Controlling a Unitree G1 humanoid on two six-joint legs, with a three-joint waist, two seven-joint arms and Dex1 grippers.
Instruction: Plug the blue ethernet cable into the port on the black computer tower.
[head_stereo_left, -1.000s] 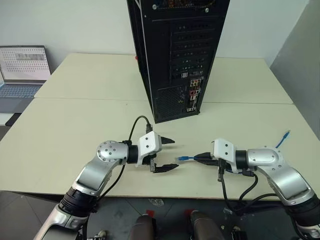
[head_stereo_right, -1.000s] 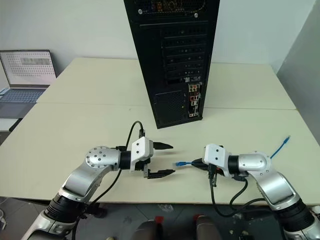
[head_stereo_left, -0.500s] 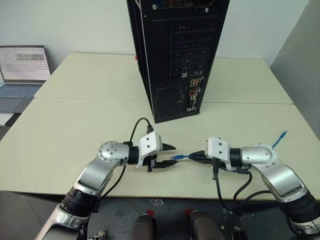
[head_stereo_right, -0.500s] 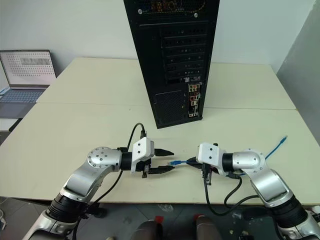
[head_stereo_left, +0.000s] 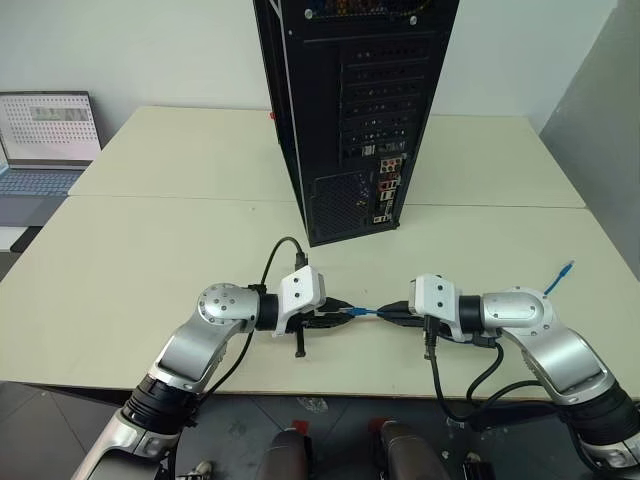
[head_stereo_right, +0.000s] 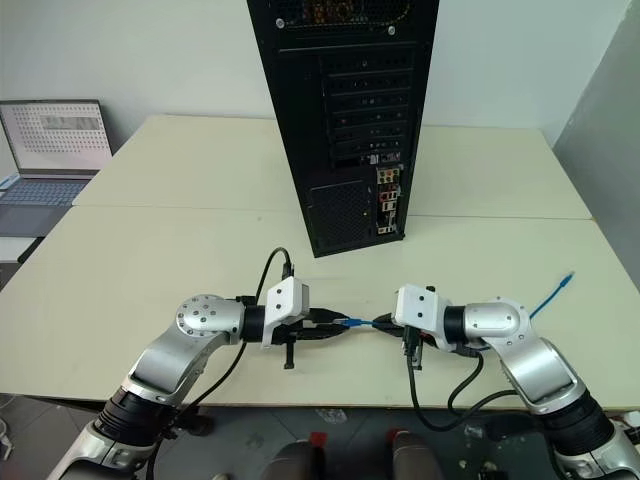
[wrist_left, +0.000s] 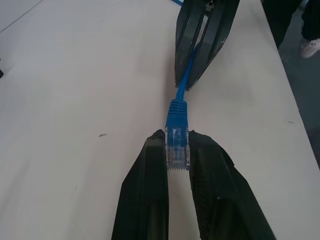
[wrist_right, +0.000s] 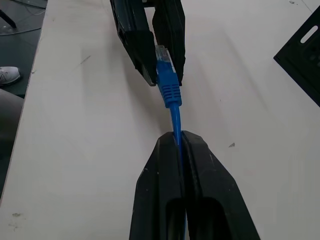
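Low over the near edge of the bench (head_stereo_left: 150, 250), the two hands are meeting tip to tip with the blue ethernet cable (wrist_left: 189, 67) stretched between them. The left hand (wrist_left: 178, 150) is closing its two black fingers on the clear-blue plug (wrist_left: 177, 147), pinching its flat sides with the ribbed boot sticking out beyond the fingertips. The right hand (wrist_right: 178, 140) is clamping the thin cord just behind that boot, fingers nearly together. From there the cord is trailing back past the right arm, and its far end (head_stereo_left: 568, 270) is lying on the bench near the right edge. I'd judge the cable to be very light and floppy: the cord is bending wherever it isn't supported, so only the short run between the hands is looking straight. The plug itself seems hard, small and smooth, likely to twist or slip if pinched off-centre, and its latch tab looks breakable. Holding the plug body by its sides, as the left hand is doing, looks like the sensible spot for steering it. The black computer tower (head_stereo_left: 350, 110) is standing upright further back on the bench, well apart from both hands, its rear face with slot covers, mesh vent and small coloured sockets (head_stereo_left: 386, 190) turned towards them.
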